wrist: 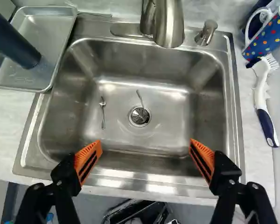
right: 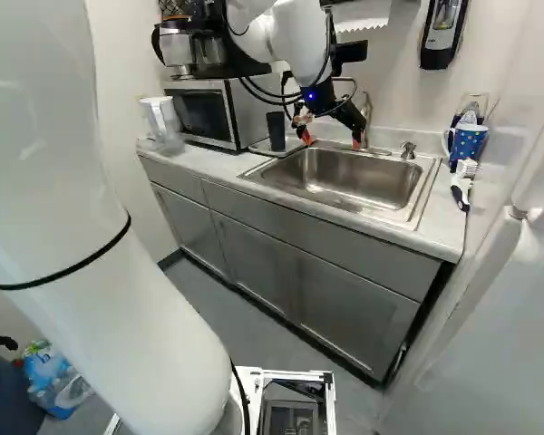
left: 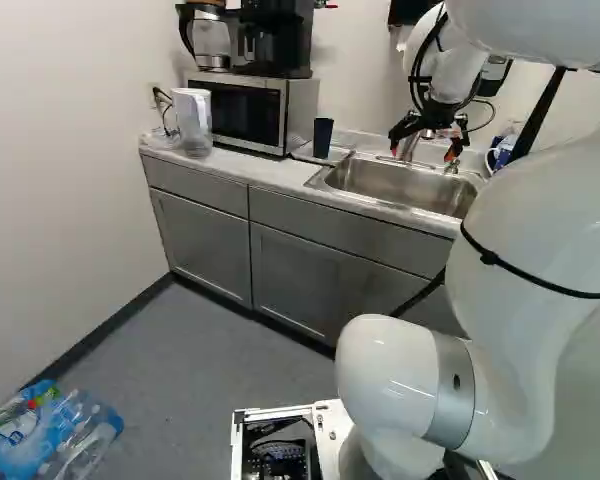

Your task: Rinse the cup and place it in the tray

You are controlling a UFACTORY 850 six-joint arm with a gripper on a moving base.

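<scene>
Over the sink (right: 344,181) my gripper (right: 332,140) hangs with nothing between its fingers. In the wrist view the gripper (wrist: 145,151) is wide open, its orange pads far apart above the basin's near side. A dark cup (left: 323,138) stands upright in the metal tray (wrist: 18,79) beside the sink; in the wrist view that dark cup (wrist: 18,44) leans outward by perspective. Two small utensils lie in the basin, one utensil (wrist: 102,112) left of the drain (wrist: 139,115) and another (wrist: 139,98) reaching to it. The faucet (wrist: 169,23) is beyond the basin.
A blue dotted mug (wrist: 270,35) and a brush (wrist: 261,93) are on the counter on the sink's other side. The microwave (left: 245,110) and a clear pitcher (left: 193,122) stand past the tray. Bottles in plastic wrap (left: 55,435) lie on the floor.
</scene>
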